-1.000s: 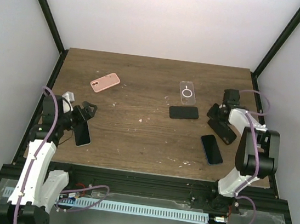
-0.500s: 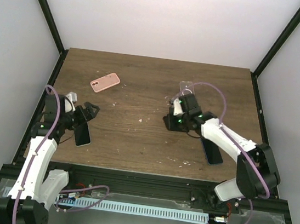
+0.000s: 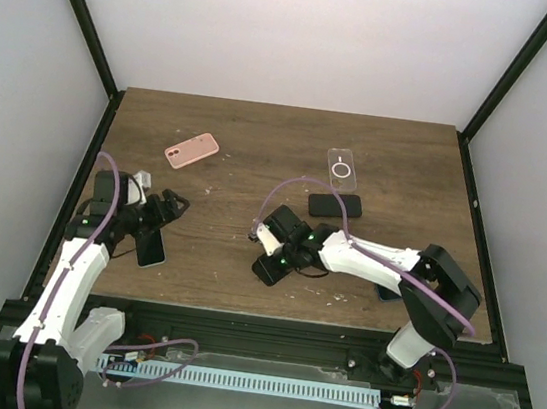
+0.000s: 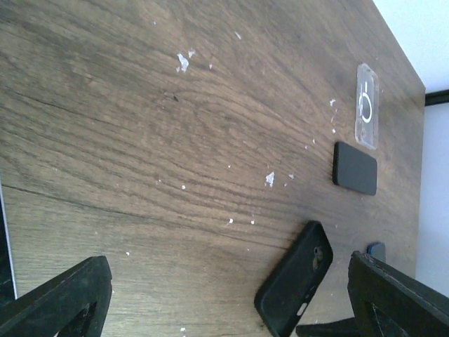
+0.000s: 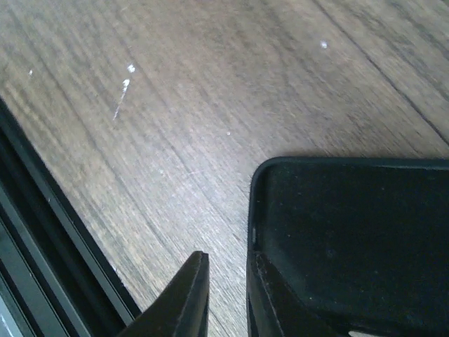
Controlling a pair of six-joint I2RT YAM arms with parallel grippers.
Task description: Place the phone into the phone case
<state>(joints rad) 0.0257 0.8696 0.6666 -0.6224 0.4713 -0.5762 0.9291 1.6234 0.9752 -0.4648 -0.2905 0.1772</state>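
A black phone case [image 3: 267,269] lies hollow side up on the table at front centre. It also shows in the left wrist view [image 4: 295,281] and the right wrist view [image 5: 351,239]. My right gripper [image 3: 275,255] is at the case's end. In the right wrist view this gripper [image 5: 224,263] is narrowly open: one finger is at the case wall, the other stands clear with bare wood between. A dark-screened phone [image 3: 152,247] lies at the front left. My left gripper [image 3: 164,207] hovers just beyond it, wide open and empty [image 4: 231,309].
A pink case [image 3: 192,150] lies at the back left. A clear case [image 3: 342,168] and a black slab [image 3: 335,205] lie at the back centre-right; both show in the left wrist view [image 4: 366,105] [image 4: 355,168]. A blue phone [image 3: 383,293] peeks from behind the right arm. The table's front rail [image 5: 42,210] is close.
My right arm swept from the far right to the front centre, bringing the black case with it. My left gripper shifted slightly to the right.
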